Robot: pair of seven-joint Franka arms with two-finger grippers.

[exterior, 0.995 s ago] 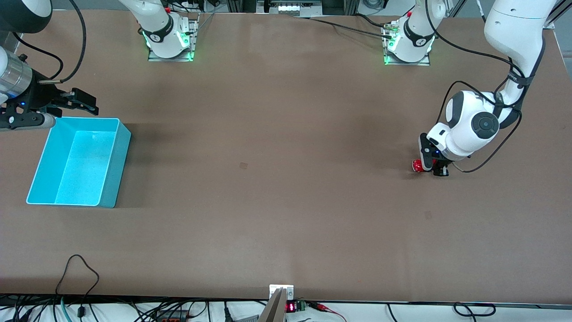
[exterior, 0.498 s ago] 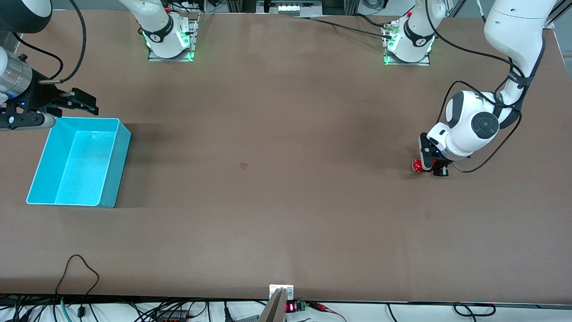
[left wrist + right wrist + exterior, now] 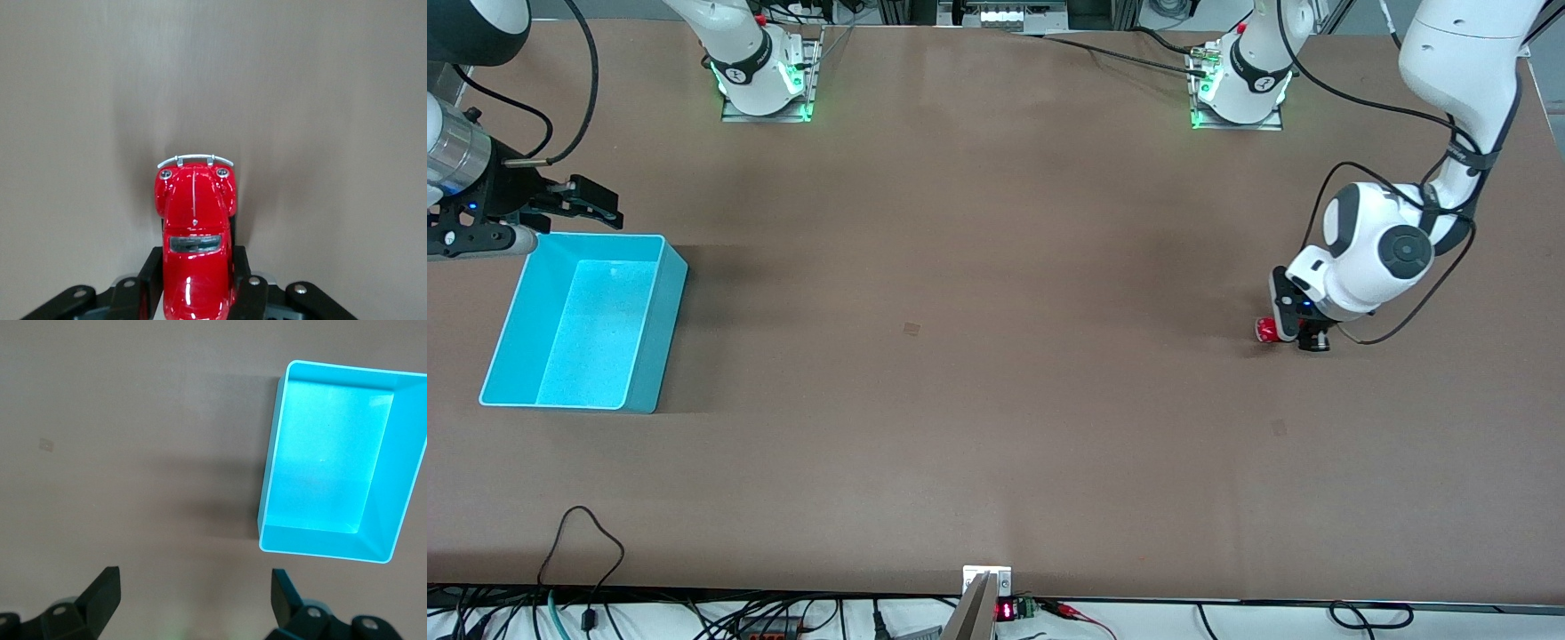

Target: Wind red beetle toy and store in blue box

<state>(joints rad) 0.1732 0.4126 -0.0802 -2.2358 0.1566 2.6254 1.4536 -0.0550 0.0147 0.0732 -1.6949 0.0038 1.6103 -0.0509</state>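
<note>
Toward the left arm's end of the brown surface [image 3: 996, 373], the left gripper [image 3: 1288, 331] is down low with its jaws closed on the sides of the red beetle toy [image 3: 1265, 331]. From the front camera only a small red part of the toy shows beside the black fingers. The left wrist view shows the red beetle toy [image 3: 194, 233] lengthwise between the two black fingers [image 3: 151, 283], its silver bumper and round headlights pointing away from the gripper and its dark window near the fingertips; whether its wheels touch the surface cannot be told.

At the right arm's end sits the blue box [image 3: 516, 320], upright and open at the top, with nothing in it. The right arm waits, its right gripper [image 3: 578, 204] up in the air over the surface just beside the box's edge that lies farthest from the front camera. In the right wrist view its jaws stand wide apart and hold nothing, with the blue box [image 3: 280, 440] visible below them and the dark fingers [image 3: 103, 593] spread to either side. The toy and the box lie well apart, at the two ends of the surface.
</note>
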